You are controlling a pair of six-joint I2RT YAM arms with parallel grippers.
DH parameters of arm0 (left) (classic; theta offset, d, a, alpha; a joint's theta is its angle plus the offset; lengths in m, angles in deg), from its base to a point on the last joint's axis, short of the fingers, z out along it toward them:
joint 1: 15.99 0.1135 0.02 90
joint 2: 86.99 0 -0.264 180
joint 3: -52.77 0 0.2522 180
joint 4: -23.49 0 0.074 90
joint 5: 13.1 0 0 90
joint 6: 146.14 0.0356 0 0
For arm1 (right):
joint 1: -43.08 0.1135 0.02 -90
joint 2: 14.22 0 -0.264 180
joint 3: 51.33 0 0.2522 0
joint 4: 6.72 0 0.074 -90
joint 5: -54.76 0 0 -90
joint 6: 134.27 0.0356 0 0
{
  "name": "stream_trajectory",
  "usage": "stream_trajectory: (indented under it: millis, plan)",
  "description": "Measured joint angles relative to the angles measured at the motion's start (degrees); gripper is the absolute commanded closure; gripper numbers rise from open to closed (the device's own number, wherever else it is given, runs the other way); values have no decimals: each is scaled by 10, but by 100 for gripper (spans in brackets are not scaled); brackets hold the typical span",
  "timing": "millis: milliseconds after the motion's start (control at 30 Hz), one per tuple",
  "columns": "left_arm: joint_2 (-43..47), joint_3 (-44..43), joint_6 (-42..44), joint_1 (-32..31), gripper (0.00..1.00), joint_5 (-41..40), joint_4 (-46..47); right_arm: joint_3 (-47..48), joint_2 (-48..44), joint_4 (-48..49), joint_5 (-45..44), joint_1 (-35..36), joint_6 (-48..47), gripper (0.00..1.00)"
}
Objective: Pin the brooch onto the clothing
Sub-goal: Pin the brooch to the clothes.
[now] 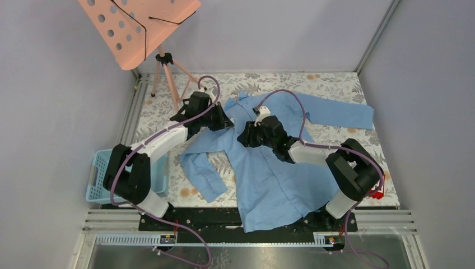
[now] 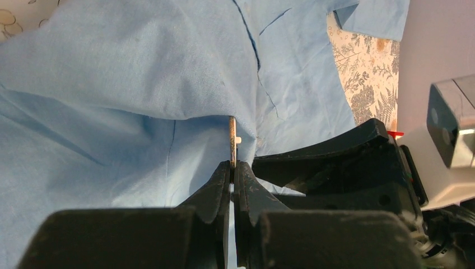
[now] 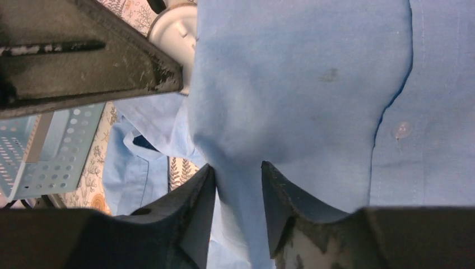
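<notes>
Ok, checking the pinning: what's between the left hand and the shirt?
A thin brooch pin, pinched in the shut left hand, reaches up to the shirt; left wrist view shows it.

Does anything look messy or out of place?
The shirt isn't flat: its hem hangs over the near table edge onto the arms' mounting rail, one sleeve lies crumpled, and a fold stands bunched inside the right gripper. Nothing looks damaged.

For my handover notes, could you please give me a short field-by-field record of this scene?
left gripper: shut on the brooch
brooch: thin, edge-on, its tip at a shirt fold
right gripper: jaws astride a raised shirt fold; grip unclear
shirt: light blue, spread on the flowered table, collar far
basket: pale blue, near left corner of table
</notes>
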Motion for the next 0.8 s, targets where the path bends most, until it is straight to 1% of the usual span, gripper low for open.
stream_trajectory:
  millis: [133, 233, 300, 367, 800]
  plan:
    - [15, 24, -6, 0, 100, -3, 17, 6, 16, 4, 4, 0, 3, 84]
    - [25, 42, -12, 0, 100, -4, 37, 6, 20, 4, 8, 0, 9, 94]
    - [31, 56, -16, 0, 100, -5, 50, 6, 21, 4, 12, 0, 12, 98]
    - [37, 66, -18, 0, 100, -5, 63, 6, 21, 3, 14, 0, 14, 100]
    - [64, 121, -19, 0, 100, -7, 134, 7, 27, 4, 47, 0, 42, 100]
